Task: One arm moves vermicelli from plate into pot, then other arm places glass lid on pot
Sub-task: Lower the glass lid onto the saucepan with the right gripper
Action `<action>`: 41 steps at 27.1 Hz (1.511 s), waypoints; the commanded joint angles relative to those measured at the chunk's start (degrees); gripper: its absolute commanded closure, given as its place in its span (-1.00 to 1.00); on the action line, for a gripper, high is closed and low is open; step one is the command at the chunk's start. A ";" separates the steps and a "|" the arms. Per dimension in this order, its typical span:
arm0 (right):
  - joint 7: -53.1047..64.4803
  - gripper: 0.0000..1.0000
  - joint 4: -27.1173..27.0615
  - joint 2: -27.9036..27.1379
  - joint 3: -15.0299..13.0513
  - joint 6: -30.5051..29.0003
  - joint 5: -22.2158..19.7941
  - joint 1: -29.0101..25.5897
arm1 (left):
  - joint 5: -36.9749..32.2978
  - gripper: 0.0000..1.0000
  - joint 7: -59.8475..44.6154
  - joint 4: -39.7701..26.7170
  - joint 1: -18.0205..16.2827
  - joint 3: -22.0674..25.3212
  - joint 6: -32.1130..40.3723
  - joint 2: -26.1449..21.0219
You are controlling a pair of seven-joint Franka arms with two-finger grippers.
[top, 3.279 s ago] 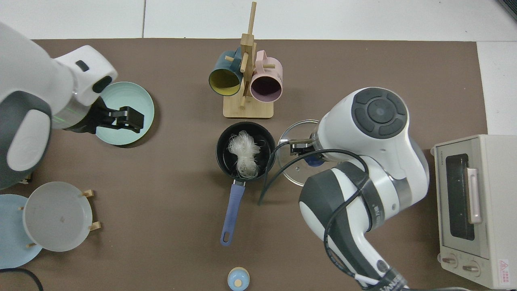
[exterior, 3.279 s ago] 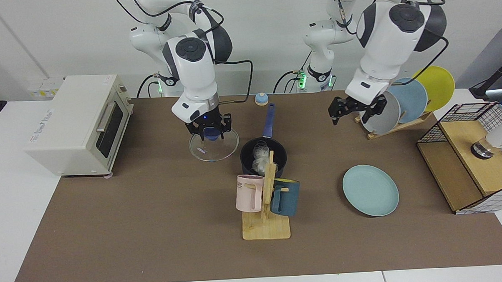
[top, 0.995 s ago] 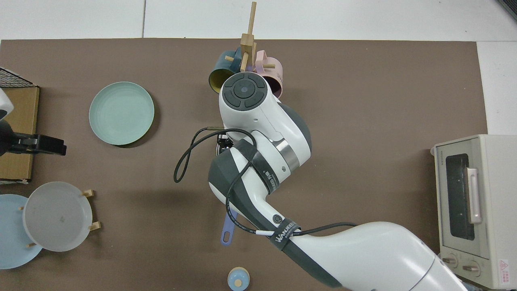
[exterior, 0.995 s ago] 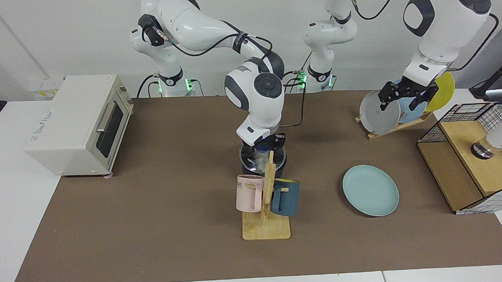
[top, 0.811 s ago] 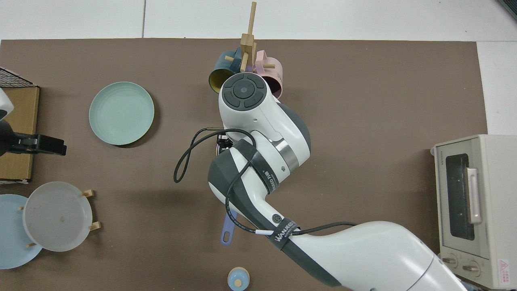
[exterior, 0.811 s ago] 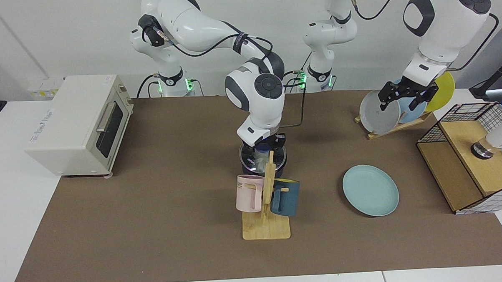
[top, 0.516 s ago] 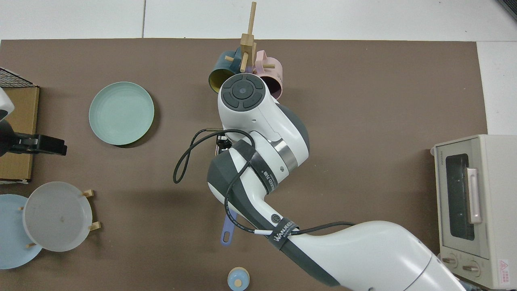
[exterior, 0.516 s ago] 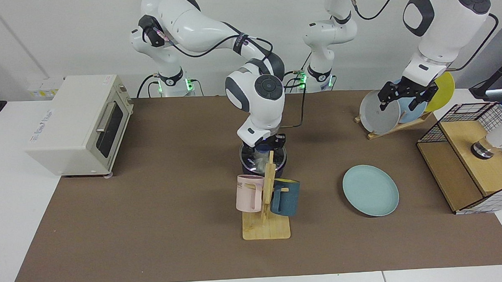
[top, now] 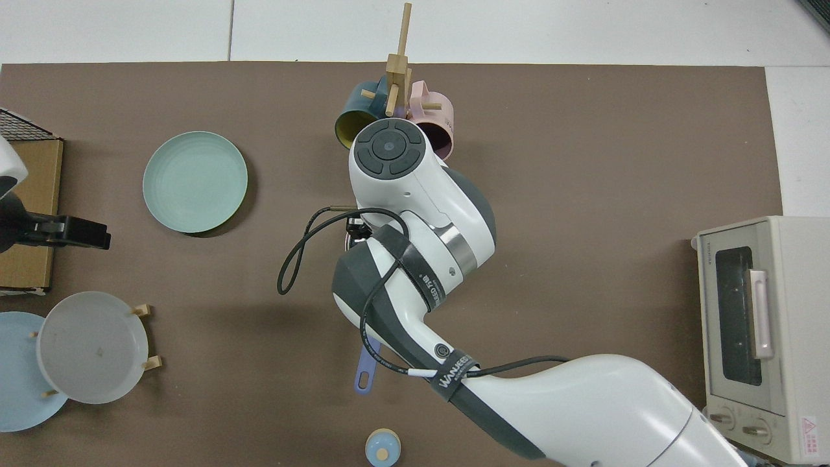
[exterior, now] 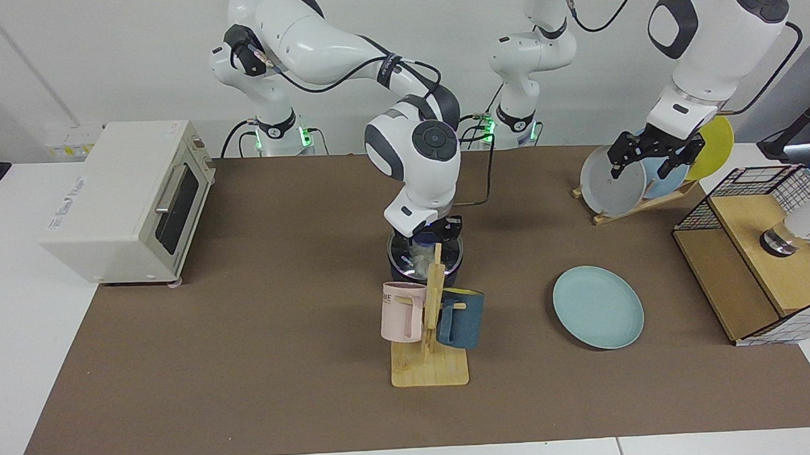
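Our right gripper [exterior: 435, 232] sits low over the pot [exterior: 402, 271], its jaws at the blue knob of the glass lid [exterior: 406, 253]; the wrist hides them, so we cannot tell whether they still grip or have let go. The lid appears to rest on the pot's rim, with the vermicelli [exterior: 419, 257] showing pale beneath the glass. In the top view our arm covers the pot, and only the end of its handle [top: 365, 378] shows.

We judge the step in hand to be the seating and release of the lid. To do it well, we should let the lid settle level all round the rim, part the jaws fully off the knob, then rise straight up so that nothing drags the lid askew or nudges the mug stand [exterior: 430, 361] just in front.

Our left gripper [exterior: 652, 153] waits high near the plate rack [exterior: 636, 204], jaws spread and empty. The plate [exterior: 598, 307] lies bare on the surface [exterior: 248, 367], well apart from the pot.
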State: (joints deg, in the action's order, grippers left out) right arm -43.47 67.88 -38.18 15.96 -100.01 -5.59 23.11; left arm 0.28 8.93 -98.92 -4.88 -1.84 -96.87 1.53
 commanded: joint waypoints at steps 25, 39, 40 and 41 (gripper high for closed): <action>-0.47 -0.99 2.08 -0.14 0.65 -4.14 -0.21 -1.32 | -0.90 -1.00 -0.93 -1.10 0.66 0.34 -0.34 0.93; 0.75 -1.00 1.64 0.74 0.92 -2.65 0.14 -1.40 | -0.90 -1.00 -0.93 -1.10 0.74 0.34 -0.43 0.93; 1.19 -1.00 1.64 0.82 0.92 -2.21 0.14 -1.40 | -0.98 -1.00 -0.93 -1.10 0.74 0.34 -0.43 0.93; 1.81 -1.00 1.64 1.00 0.92 -1.60 0.05 -1.32 | -0.98 -1.00 -0.93 -1.10 0.74 0.34 -0.34 0.93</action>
State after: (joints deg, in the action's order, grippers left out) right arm -43.41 68.82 -38.22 15.90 -102.40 -5.59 22.82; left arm 0.28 8.92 -98.92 -4.84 -1.84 -96.86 1.53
